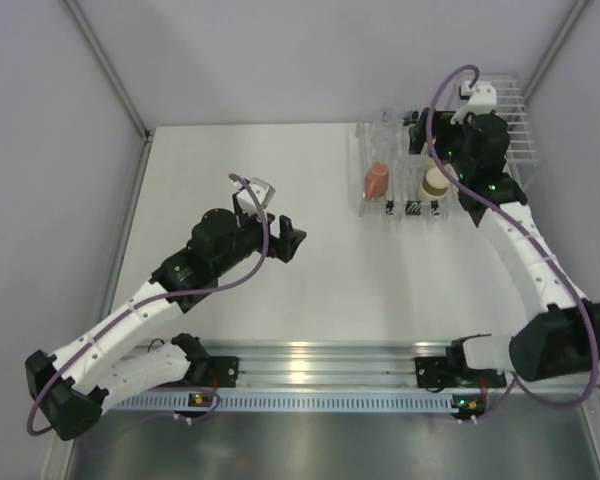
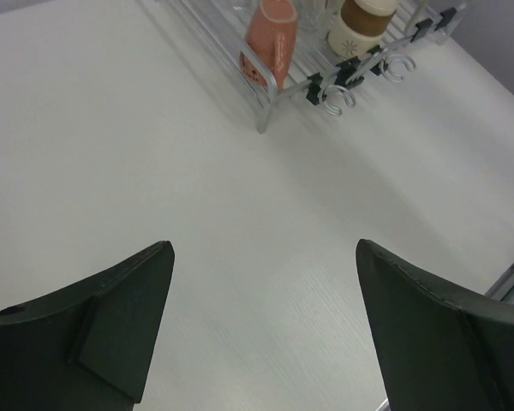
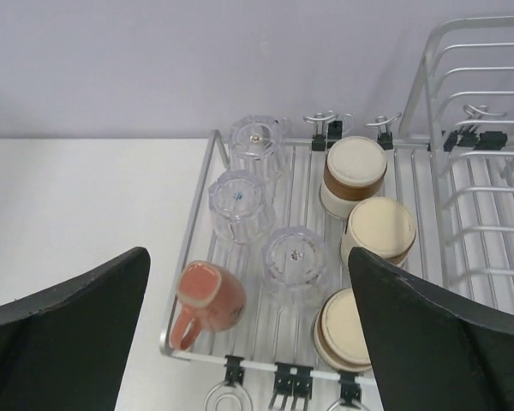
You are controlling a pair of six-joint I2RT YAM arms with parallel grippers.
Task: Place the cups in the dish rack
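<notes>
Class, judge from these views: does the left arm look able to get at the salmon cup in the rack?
Probably yes: the open left gripper faces the salmon cup across the table, nothing stands between, and the cup lies at the near corner of the dish rack.

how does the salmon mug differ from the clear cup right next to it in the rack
The salmon mug is opaque; the clear cup is see-through. The mug has a handle; the clear cup shows none. The mug and the clear cup both stand base up. Both sit on the dish rack.

Robot lab cell: white table (image 1: 310,290), plain grey enclosure walls (image 1: 280,50), aluminium mounting rail (image 1: 320,352).
</notes>
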